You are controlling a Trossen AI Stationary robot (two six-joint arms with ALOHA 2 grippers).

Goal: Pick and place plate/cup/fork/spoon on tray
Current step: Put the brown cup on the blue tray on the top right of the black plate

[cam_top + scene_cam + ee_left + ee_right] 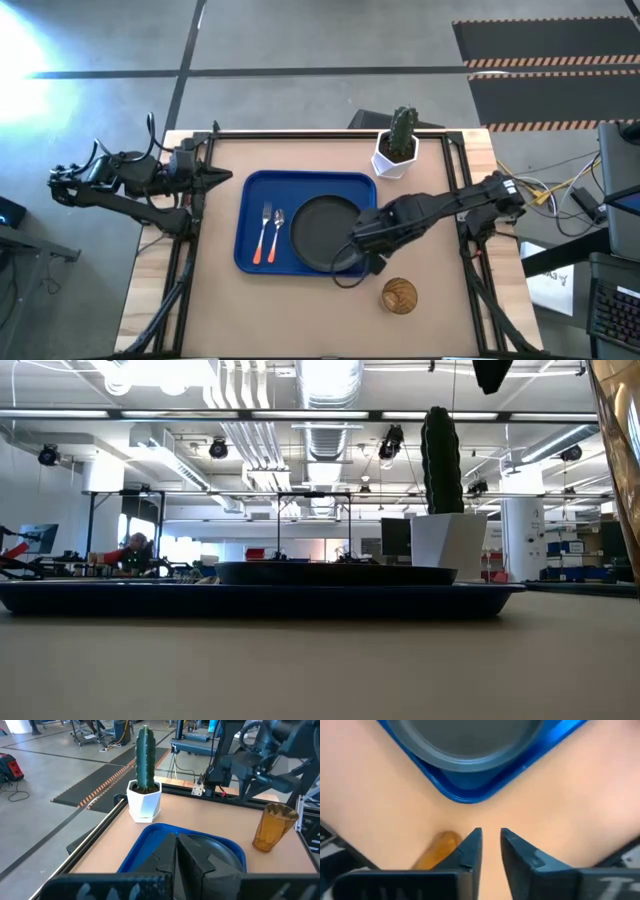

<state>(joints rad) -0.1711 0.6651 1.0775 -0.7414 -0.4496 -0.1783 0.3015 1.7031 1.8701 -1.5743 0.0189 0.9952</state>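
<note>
green cactus [403, 129] in white pot [394, 160], far table edge.

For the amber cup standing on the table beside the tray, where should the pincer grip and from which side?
The small amber translucent cup stands upright, open mouth up, apart from the blue rectangular tray. Probably best: from above, one finger inside, one outside the rim.

The right arm reaches in from the table's right side, its gripper [491, 845] well above the tabletop with its 2 fingers slightly parted. The left arm waits folded at the table's left edge, fingers [192, 865] together.
</note>
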